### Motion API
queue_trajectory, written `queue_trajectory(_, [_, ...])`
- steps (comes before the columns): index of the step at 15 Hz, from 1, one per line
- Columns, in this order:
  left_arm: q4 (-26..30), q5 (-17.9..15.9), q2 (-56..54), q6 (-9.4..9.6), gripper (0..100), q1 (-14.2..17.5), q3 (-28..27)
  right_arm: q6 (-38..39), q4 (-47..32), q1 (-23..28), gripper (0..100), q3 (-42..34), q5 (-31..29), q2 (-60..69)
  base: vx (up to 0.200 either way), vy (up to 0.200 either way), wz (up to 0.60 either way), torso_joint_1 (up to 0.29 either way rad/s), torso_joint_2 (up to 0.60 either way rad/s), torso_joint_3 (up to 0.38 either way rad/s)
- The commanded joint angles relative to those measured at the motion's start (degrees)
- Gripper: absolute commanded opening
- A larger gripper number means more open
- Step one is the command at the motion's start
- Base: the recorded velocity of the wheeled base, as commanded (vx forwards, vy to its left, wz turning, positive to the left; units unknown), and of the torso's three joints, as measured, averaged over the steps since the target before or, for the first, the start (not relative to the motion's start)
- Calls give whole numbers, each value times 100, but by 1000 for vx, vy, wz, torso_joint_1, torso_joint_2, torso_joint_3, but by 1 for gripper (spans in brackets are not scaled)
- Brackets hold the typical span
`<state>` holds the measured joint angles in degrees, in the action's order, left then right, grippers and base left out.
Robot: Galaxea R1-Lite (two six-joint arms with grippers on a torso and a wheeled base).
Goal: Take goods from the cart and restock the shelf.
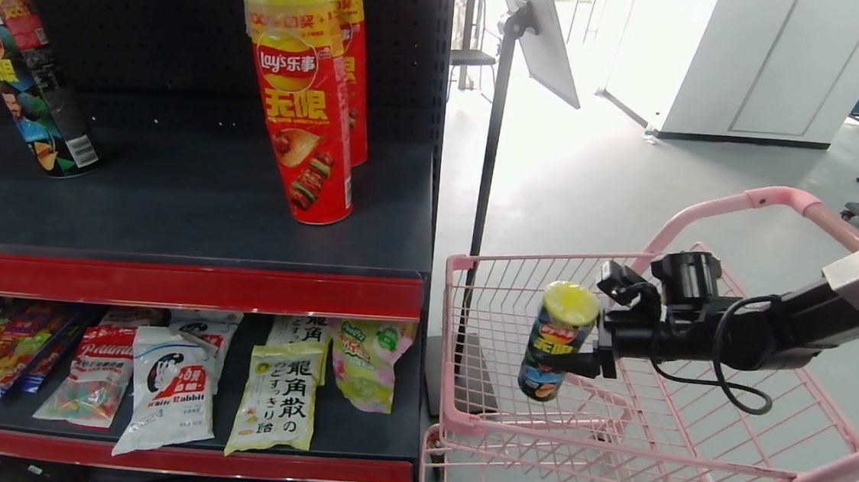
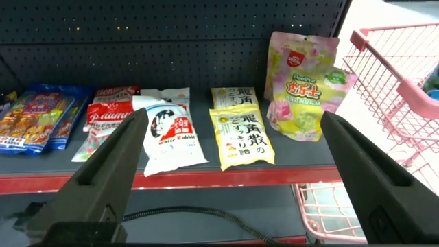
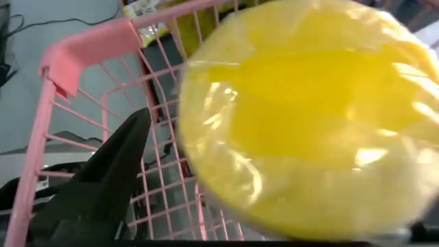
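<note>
My right gripper (image 1: 575, 354) is open around a chip can (image 1: 556, 340) with a yellow lid and dark label, upright above the pink cart (image 1: 696, 461). In the right wrist view the can's yellow lid (image 3: 309, 123) looms large beside one dark finger (image 3: 103, 185). The upper shelf (image 1: 186, 214) carries two red chip cans (image 1: 306, 101) at its right and a dark can (image 1: 25, 75) at its left. My left gripper (image 2: 233, 161) hangs open in front of the lower shelf (image 2: 206, 180).
The lower shelf holds several snack bags: a white one (image 1: 169, 389), a yellow one (image 1: 275, 397), a green-pink one (image 1: 370, 359). A stand with a tilted panel (image 1: 494, 123) rises between shelf and cart. Open floor lies behind the cart.
</note>
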<state>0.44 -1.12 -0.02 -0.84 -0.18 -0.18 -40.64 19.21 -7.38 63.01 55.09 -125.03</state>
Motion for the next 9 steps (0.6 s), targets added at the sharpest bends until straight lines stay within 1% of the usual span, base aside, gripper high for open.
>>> queue_trajectory(1, [0,-2,2,-4,100,1,1,65,21,-431,0,27,2,75,0,0,0,0,0,0])
queue_trajectory(5, [0,-2,2,-4,100,1,1,74,21,-449,0,18,2,339,0,0,0,0,0,0])
queue_trajectory(6, [0,-2,2,5,100,1,1,83,12,-344,0,18,-7,769,0,0,0,0,0,0])
queue_trajectory(7, [0,-2,2,5,100,1,1,92,12,-308,0,18,-7,857,0,0,0,0,0,0])
queue_trajectory(9, [0,-2,2,-4,100,1,1,496,21,26,0,27,2,1965,0,0,0,0,0,0])
